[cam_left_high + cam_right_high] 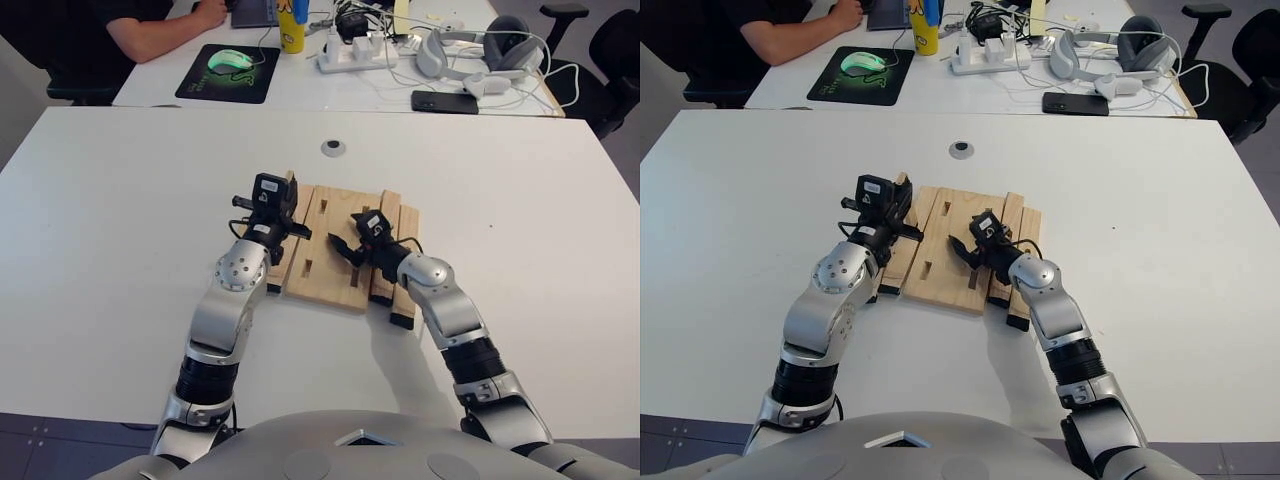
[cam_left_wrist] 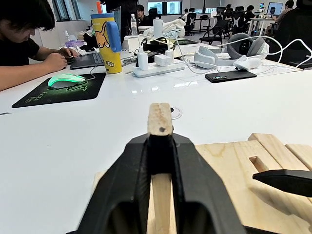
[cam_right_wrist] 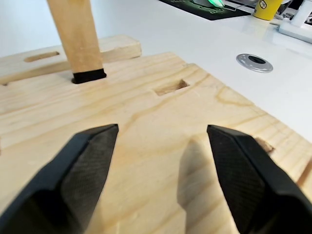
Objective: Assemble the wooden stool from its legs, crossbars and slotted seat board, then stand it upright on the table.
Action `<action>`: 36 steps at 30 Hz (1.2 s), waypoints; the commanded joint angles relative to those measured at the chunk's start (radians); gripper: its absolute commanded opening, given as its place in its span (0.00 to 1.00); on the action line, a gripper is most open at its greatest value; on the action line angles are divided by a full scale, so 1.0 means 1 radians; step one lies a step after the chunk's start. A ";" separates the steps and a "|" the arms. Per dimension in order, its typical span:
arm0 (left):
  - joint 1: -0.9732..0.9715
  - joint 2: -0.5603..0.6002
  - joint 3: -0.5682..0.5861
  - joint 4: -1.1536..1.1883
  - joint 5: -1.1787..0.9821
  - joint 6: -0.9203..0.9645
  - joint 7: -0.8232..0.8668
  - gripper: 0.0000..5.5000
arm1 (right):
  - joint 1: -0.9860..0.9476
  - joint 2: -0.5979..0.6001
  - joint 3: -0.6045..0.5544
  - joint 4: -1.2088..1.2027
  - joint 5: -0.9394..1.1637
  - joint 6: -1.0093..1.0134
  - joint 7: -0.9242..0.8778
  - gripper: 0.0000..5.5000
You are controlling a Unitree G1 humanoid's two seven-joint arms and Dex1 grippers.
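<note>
Finds the pale wooden seat board with rectangular slots (image 1: 330, 245) lying flat on the white table (image 1: 120, 220), mid-table, between both arms. Has a slim pale wooden leg (image 2: 160, 119) clenched in the left gripper (image 1: 270, 215) at the board's left edge, bare tip poking out past the fingers. Shows a black-capped end down against the wood in the right wrist view; seated in a slot or merely resting, cannot tell. Hangs the right gripper (image 1: 345, 245) just over the board's middle, fingers (image 3: 83, 165) spread wide, grasping nothing. Notes more pale wooden bars with black ends (image 1: 395, 265) touching the board's right edge. Judges the wood light, stiff and dry-grained, unlikely to slip in the textured pads; capped ends probably grippier. Suggests taking a leg near mid-length for steady aim into a slot, and taking the board by an edge or through a slot, not from flat above. Expects binding on any tilted entry, so calls for square alignment before pressing.
</note>
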 commanded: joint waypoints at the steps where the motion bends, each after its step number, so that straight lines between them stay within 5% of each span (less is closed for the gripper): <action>1: 0.081 0.010 -0.018 0.062 -0.008 0.092 -0.026 0.08 | 0.021 -0.010 0.033 0.021 -0.018 0.031 0.019 0.61; 14: 0.037 -0.001 0.011 0.083 -0.011 0.065 -0.030 0.08 | -0.010 -0.007 0.031 0.045 -0.016 0.023 0.026 0.61; 29: -0.009 0.028 0.028 0.040 0.014 0.053 -0.045 0.47 | -0.016 0.001 0.025 0.067 -0.016 0.006 0.018 0.61; 36: -0.089 0.121 0.108 -0.140 0.022 0.097 -0.078 0.47 | -0.021 0.017 0.006 0.114 -0.007 -0.025 0.002 0.61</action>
